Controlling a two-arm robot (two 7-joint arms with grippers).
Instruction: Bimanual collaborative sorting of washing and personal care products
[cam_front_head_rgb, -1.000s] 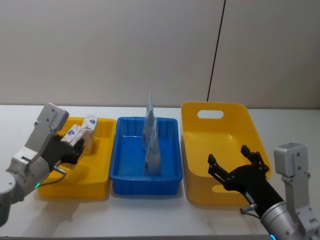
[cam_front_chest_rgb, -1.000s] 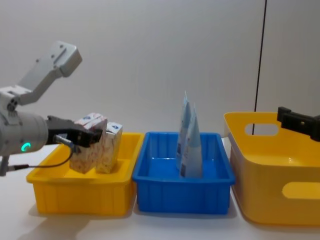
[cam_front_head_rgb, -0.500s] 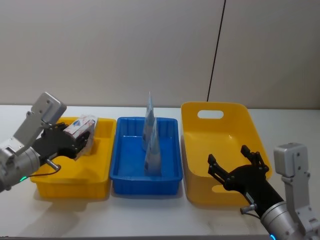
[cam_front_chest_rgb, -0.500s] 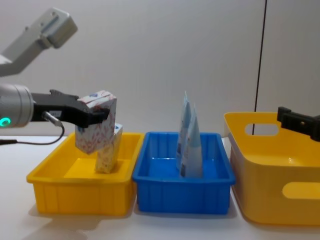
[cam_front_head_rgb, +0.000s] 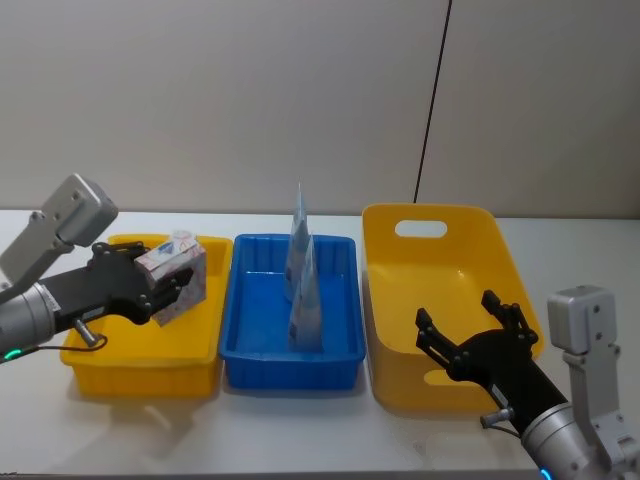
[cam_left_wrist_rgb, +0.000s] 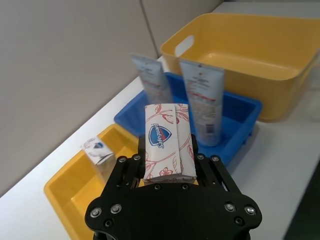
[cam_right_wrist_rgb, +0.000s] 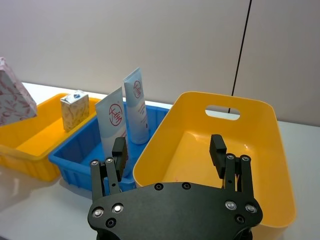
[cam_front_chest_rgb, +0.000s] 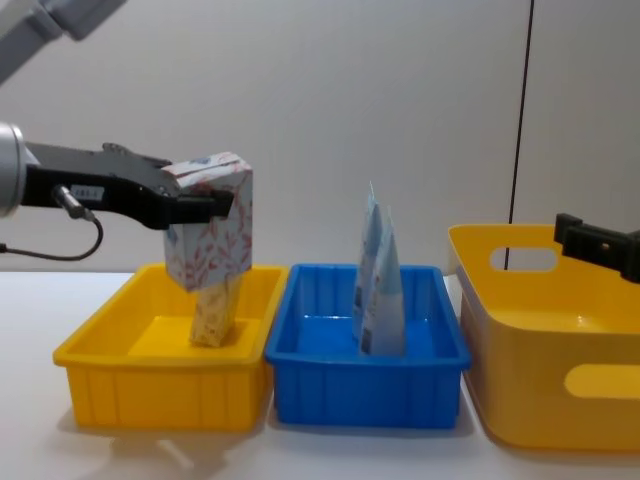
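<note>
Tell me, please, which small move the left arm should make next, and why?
Probably carry the white carton rightward toward the open right gripper: the left gripper is shut on it, held above the small yellow tray, and the right gripper hovers by the large yellow bin.

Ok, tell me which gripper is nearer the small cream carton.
Left. The left gripper, holding the red-patterned carton, hangs close above the cream carton; the right gripper is open at the yellow bin, beyond the blue tray.

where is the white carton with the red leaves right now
Chest view, robot's left: the white carton is gripped by the left claw, held above the small yellow tray, right over the cream-yellow carton and left of the blue tray.
</note>
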